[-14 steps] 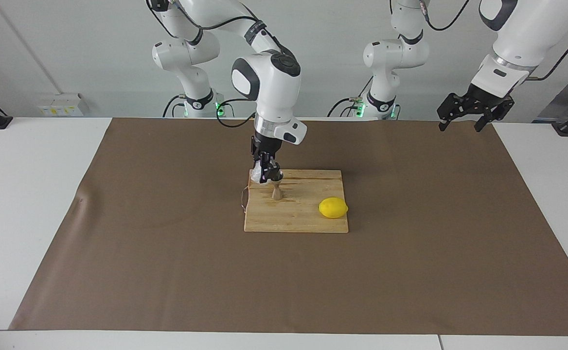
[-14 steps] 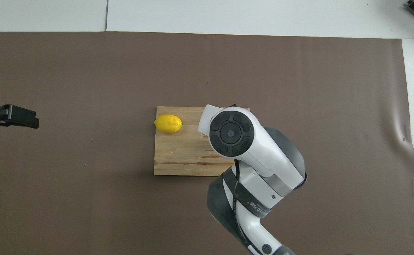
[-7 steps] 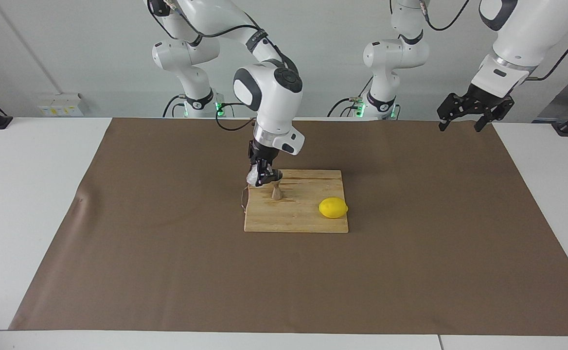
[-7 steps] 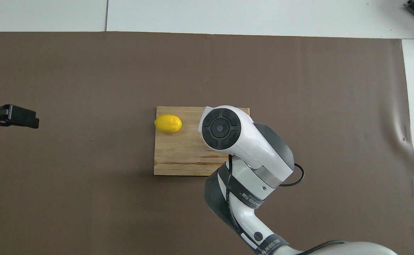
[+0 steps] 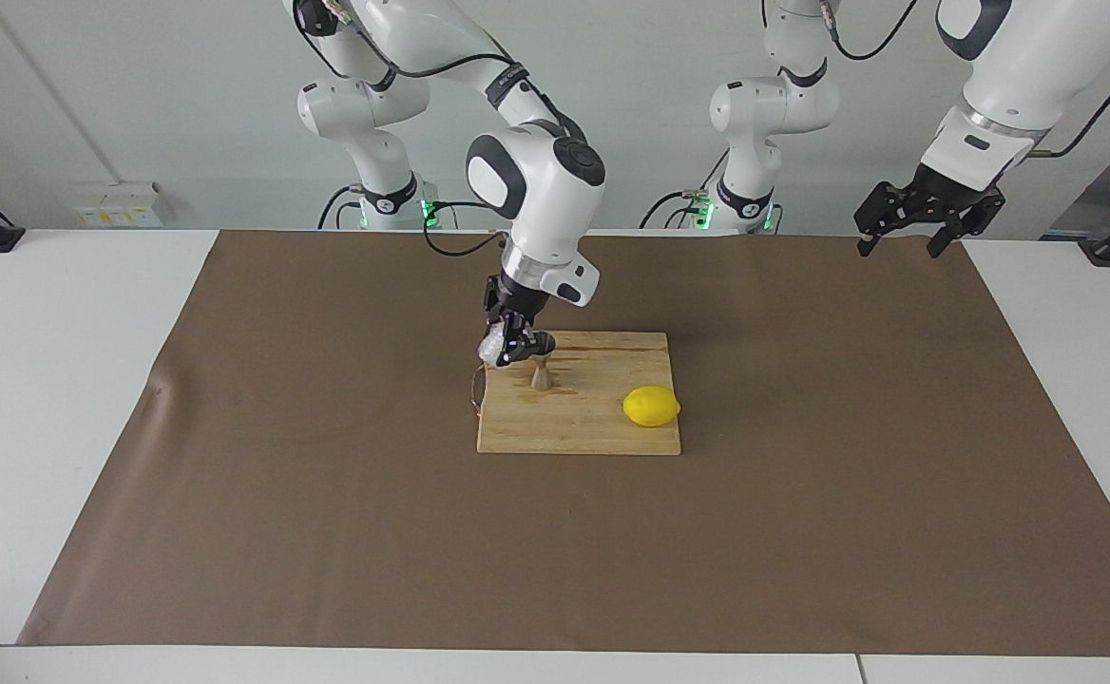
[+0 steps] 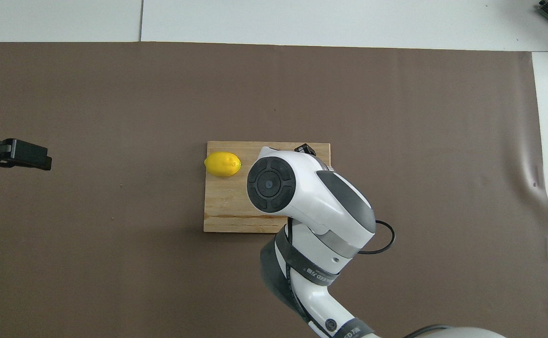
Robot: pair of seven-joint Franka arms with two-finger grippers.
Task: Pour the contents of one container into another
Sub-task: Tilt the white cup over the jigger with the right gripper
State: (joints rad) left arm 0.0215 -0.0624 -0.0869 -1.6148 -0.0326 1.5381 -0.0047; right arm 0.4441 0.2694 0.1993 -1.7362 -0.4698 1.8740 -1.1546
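Just then the glass cup hung tilted over the jigger, pinched in the right pincer. That jigger stood upright on the cutting board, with the lemon on the board toward the left arm's end. Well away from the board, the left pincer waited spread above the worktop's edge.

a robotics lab: two white arms at a paper-covered table.
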